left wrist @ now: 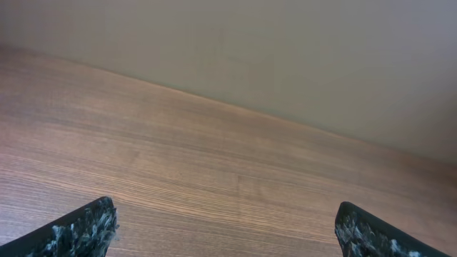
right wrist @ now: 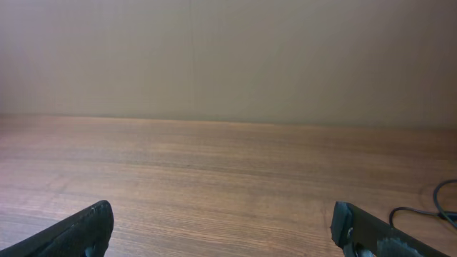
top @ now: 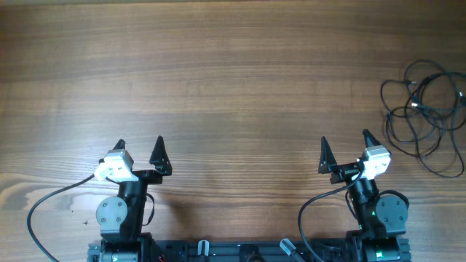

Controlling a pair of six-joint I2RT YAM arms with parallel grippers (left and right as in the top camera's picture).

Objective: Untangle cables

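The cables (top: pixel 426 113) are a tangled bunch of thin black wires with small metallic plug ends, lying at the far right edge of the table in the overhead view. One loop shows at the right edge of the right wrist view (right wrist: pixel 437 208). My right gripper (top: pixel 346 145) is open and empty, near the front edge, well left of and in front of the bunch. My left gripper (top: pixel 140 149) is open and empty at the front left, far from the cables. Both wrist views show spread fingertips (left wrist: pixel 225 228) (right wrist: pixel 221 228) over bare wood.
The wooden table (top: pixel 218 80) stretches from the grippers to the back edge. A plain wall stands behind the table in both wrist views. Thicker black arm cables (top: pixel 44 207) run beside each arm base at the front edge.
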